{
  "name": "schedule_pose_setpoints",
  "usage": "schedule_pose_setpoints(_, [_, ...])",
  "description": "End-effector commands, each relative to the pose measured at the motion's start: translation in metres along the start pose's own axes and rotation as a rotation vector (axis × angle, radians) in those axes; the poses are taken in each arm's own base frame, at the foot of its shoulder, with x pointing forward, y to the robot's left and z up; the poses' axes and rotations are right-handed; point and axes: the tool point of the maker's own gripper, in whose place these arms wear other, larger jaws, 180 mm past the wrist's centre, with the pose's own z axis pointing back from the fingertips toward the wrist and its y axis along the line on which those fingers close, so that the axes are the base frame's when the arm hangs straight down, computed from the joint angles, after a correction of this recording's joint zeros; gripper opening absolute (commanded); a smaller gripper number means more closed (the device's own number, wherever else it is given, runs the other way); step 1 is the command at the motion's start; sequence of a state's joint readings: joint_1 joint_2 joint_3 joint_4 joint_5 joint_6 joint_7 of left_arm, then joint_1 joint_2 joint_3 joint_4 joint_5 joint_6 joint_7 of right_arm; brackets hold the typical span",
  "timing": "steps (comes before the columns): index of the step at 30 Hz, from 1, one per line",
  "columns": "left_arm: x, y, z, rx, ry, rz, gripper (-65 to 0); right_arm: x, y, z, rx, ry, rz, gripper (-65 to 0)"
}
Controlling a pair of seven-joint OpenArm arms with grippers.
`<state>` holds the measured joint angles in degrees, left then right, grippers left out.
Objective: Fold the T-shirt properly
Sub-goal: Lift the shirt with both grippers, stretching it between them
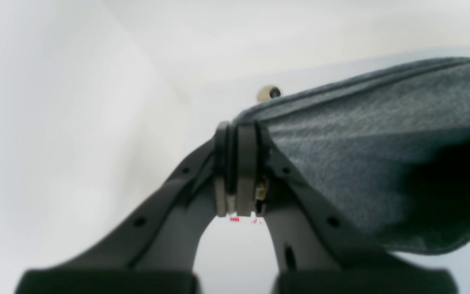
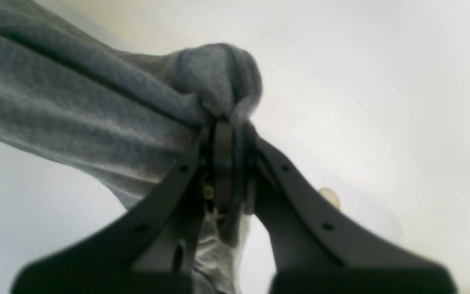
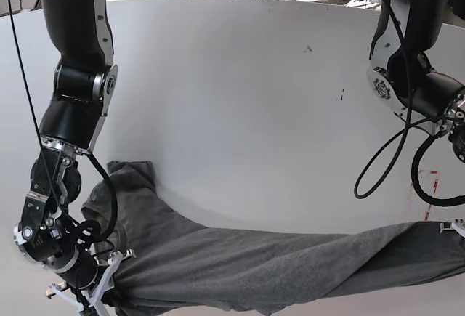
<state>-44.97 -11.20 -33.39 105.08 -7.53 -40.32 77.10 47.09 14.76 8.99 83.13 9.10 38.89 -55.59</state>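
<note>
Left gripper point(image 1: 237, 171) fingers pressed together, pinching a hemmed edge of the T-shirt point(image 1: 361, 163); the cloth runs off to the right of the left wrist view and hides most of what's behind it. Right gripper point(image 2: 223, 163) fingers also pressed together, pinching a bunched wad of the same fabric, which bulges over the fingertips and trails left and down across the right wrist view.

In the base view the T-shirt point(image 3: 254, 261) is strung out in the air in a long twisted band along the near edge of the white table point(image 3: 240, 98), from near the near-left corner to the near-right edge. A loose flap with a sleeve hangs in the air just behind the left end. The middle of the band is creased lengthwise.

Right arm point(image 3: 69, 120) comes down on the base view's left side, and its gripper point(image 3: 98, 287) sits at the shirt's end near the near-left corner. Left arm point(image 3: 418, 83) is on the base view's right; its gripper is mostly cut off at the frame edge, where the cloth ends.

Around: black cables point(image 3: 389, 163) loop down from the left arm over the table's right side, above the cloth, not touching it. A few small dark specks mark the tabletop toward the far right. A small round pale object point(image 1: 268, 93) shows blurred beyond the left fingers; can't tell what it is. Far side of the table is bare.
</note>
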Motion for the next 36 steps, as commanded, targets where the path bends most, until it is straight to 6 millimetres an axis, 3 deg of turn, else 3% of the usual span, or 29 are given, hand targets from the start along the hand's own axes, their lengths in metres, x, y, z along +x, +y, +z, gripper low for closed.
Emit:
schedule_pose_setpoints(1, [0.034,0.019,0.012,0.055,-0.088,0.007,-65.0,0.048,-0.025,0.015,-0.066,-0.100,0.035,-64.8])
schedule_pose_setpoints(9, [0.067,0.031,0.023,0.079,-0.163,0.028,-65.0,0.105,-0.035,0.039,-0.107,-0.213,0.121,-64.8])
schedule_pose_setpoints(16, [0.068,0.030,0.023,0.078,-0.165,0.025,-65.0,0.118,-0.034,0.060,-0.156,-0.230,0.169,-64.8])
schedule_pose_setpoints(21, [0.038,0.020,0.014,0.057,-0.092,0.010,-65.0,0.092,-0.019,0.061,-0.153,-0.203,0.186,-64.8])
schedule_pose_setpoints(25, [0.009,0.005,0.004,0.019,-0.025,0.008,-65.0,0.059,0.002,0.060,-0.130,-0.159,0.198,-64.8])
schedule_pose_setpoints(36, [-0.088,-0.037,-0.003,-0.097,0.179,-0.025,-65.0,-0.055,0.067,0.062,-0.019,-0.032,0.103,-64.8])
